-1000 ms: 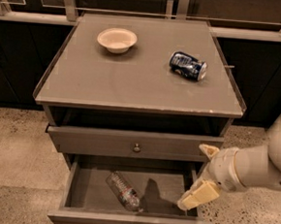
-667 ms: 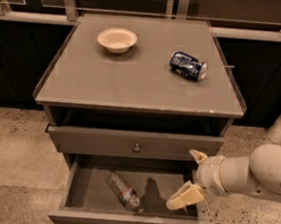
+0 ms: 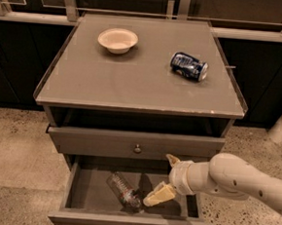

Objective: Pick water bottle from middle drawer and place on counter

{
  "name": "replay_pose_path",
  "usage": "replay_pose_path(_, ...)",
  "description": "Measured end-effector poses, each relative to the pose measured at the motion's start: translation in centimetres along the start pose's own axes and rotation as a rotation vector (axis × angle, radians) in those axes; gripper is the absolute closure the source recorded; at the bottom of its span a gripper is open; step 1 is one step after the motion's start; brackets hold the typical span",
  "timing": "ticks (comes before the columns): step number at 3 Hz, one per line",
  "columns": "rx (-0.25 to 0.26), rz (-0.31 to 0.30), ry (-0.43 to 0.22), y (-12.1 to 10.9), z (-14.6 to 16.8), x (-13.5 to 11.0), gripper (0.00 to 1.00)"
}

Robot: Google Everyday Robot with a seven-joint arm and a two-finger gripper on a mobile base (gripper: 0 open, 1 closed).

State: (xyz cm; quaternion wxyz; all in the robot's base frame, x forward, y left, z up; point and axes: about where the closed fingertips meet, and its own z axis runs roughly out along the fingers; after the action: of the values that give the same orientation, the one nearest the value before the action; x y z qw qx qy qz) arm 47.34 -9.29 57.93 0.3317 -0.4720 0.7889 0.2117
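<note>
From where I stand, the water bottle (image 3: 124,191) lies on its side on the floor of the open middle drawer (image 3: 88,191), angled from far-left to near-right. The gripper (image 3: 164,179) hangs inside the drawer just right of it, jaws spread wide and holding nothing, the lower finger (image 3: 157,196) just beside the bottle's near end. To do this well, I'd say the arm should slide left until the fingers straddle the ribbed middle, then close gently, since thin plastic will likely crumple or squirt away. The lift must clear the closed drawer (image 3: 137,144) above before reaching the counter (image 3: 143,83), away from the bowl (image 3: 118,39) and soda can (image 3: 189,66).
</note>
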Motion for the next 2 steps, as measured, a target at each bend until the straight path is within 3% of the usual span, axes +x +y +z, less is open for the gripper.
replay_pose_path(1,-0.008,0.002,-0.003,0.1,0.9,0.0,0.0)
replay_pose_path(2,0.051,0.013,-0.003,0.2,-0.4,0.1,0.0)
